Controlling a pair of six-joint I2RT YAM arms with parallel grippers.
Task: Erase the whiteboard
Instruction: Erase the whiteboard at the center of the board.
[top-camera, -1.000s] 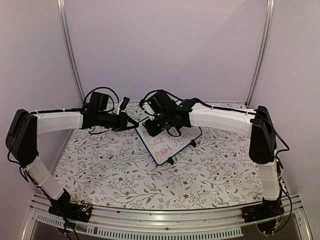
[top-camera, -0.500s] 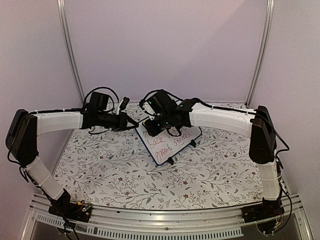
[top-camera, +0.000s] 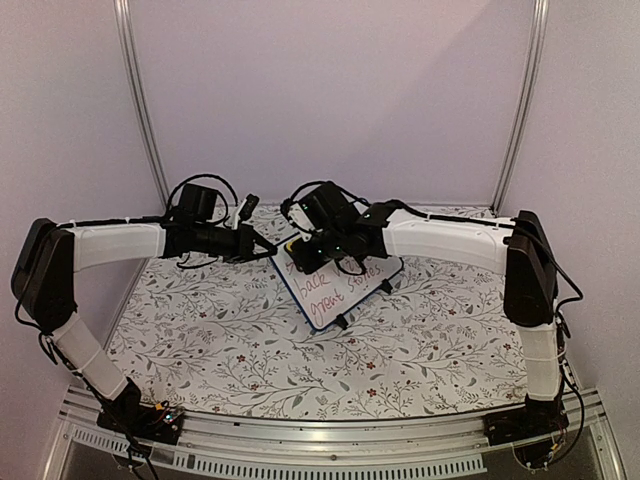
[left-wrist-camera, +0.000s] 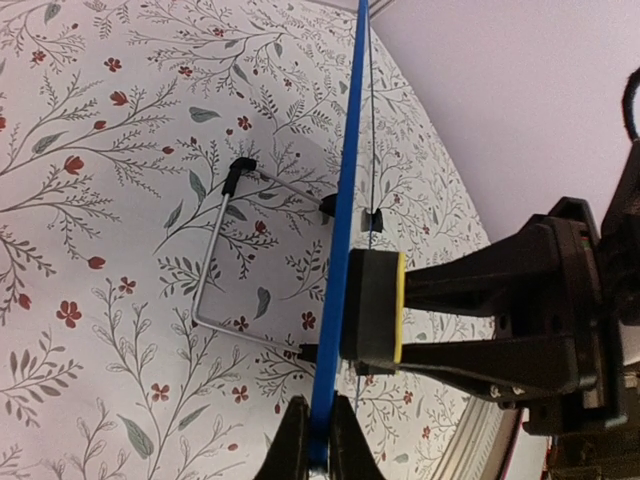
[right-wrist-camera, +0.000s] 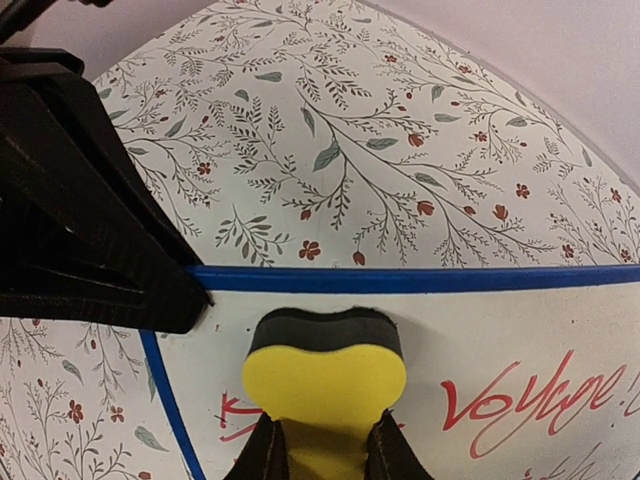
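Whiteboard (top-camera: 345, 290) stands propped on the floral table (top-camera: 220, 340), mid-far area, with red and dark writing on it. Left gripper (left-wrist-camera: 315, 445) is clamped on its blue edge near a corner. Right gripper (right-wrist-camera: 322, 450) is clenched on a yellow sponge (right-wrist-camera: 325, 375), whose dark face is against the board just beside the red text.

One small rectangular whiteboard (top-camera: 345, 290) with a thin blue frame and rounded corners, standing on two small black feet (top-camera: 342, 322). One yellow sponge eraser (right-wrist-camera: 325, 375) with a dark felt face. Two white-shelled robot arms (top-camera: 110, 245), each tipped with one black two-finger end effector, so two in all: the left end effector (left-wrist-camera: 318, 445) and the right end effector (right-wrist-camera: 325, 440). One floral-patterned worktop (top-camera: 230, 345). Two silver metal uprights (top-camera: 140, 110) at the back.
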